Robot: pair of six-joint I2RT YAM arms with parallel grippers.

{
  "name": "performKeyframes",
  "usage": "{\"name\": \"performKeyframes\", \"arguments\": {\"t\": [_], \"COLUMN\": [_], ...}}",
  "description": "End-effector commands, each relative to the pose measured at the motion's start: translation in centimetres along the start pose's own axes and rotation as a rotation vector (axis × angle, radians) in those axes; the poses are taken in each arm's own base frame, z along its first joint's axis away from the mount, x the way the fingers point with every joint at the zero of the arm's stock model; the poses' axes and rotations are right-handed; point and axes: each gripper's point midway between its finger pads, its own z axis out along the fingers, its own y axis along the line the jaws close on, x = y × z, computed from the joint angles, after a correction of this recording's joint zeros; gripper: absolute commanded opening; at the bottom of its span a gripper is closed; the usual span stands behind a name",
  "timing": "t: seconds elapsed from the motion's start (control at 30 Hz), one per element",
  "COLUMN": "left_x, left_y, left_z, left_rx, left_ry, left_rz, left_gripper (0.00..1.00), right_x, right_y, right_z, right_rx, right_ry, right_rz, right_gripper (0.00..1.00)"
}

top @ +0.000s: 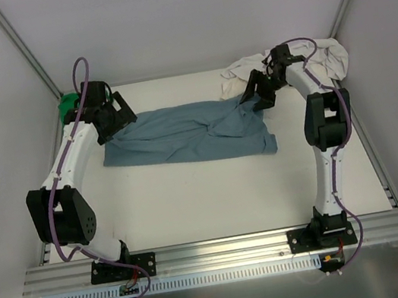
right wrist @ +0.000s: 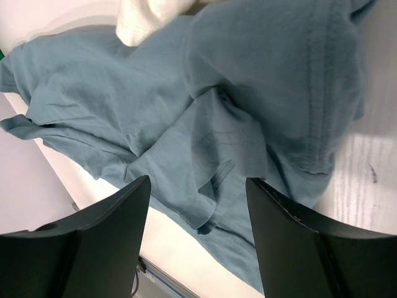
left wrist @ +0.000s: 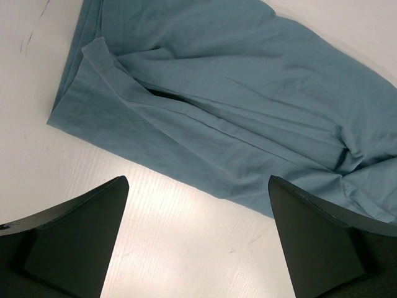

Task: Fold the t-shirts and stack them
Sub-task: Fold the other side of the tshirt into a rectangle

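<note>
Folding needs the blue shirt flat, so left gripper and right gripper hover open and empty at its ends.

The blue shirt is soft, matt, creased cloth with stitched hems; the cream shirt looks like similar cloth. The bench is white, matt and finely ribbed. The left end effector and right end effector have matt black fingers, seemingly plastic. The rail is brushed metal.
</note>
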Motion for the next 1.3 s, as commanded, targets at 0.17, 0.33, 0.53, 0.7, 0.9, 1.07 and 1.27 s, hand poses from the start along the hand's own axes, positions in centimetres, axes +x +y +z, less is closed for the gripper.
{"name": "performKeyframes", "arguments": {"t": [0.17, 0.33, 0.53, 0.7, 0.9, 1.07, 1.27], "left_x": [-0.8, -0.7, -1.2, -1.4, -1.6, -1.8, -1.7], "left_y": [-0.6, -0.7, -0.9, -0.8, -0.9, -0.8, -0.6], "left_z": [-1.0, -0.5, -0.5, -0.5, -0.6, -0.8, -1.0], "left_rx": [0.030, 0.033, 0.028, 0.026, 0.024, 0.019, 0.010], "left_ry": [-0.025, -0.016, -0.017, -0.022, -0.023, -0.026, -0.026], "left_rz": [0.011, 0.013, 0.027, 0.034, 0.041, 0.048, 0.051], "left_gripper": [0.99, 0.99, 0.99, 0.99, 0.99, 0.99, 0.99], "right_x": [-0.4, -0.7, -1.1, -1.3, -1.6, -1.7, -1.4], "right_y": [-0.1, -0.5, -0.4, -0.1, -0.2, -0.5, -1.0], "right_z": [-4.7, -4.4, -3.6, -2.7, -1.8, -1.0, -0.4], "right_rx": [0.010, 0.008, 0.005, 0.001, 0.001, 0.003, 0.010], "right_ry": [-0.071, -0.069, -0.063, -0.056, -0.045, -0.034, -0.020], "right_rz": [-0.017, -0.005, -0.003, -0.007, -0.003, 0.004, 0.012], "right_gripper": [0.67, 0.67, 0.62, 0.60, 0.59, 0.59, 0.55]}}
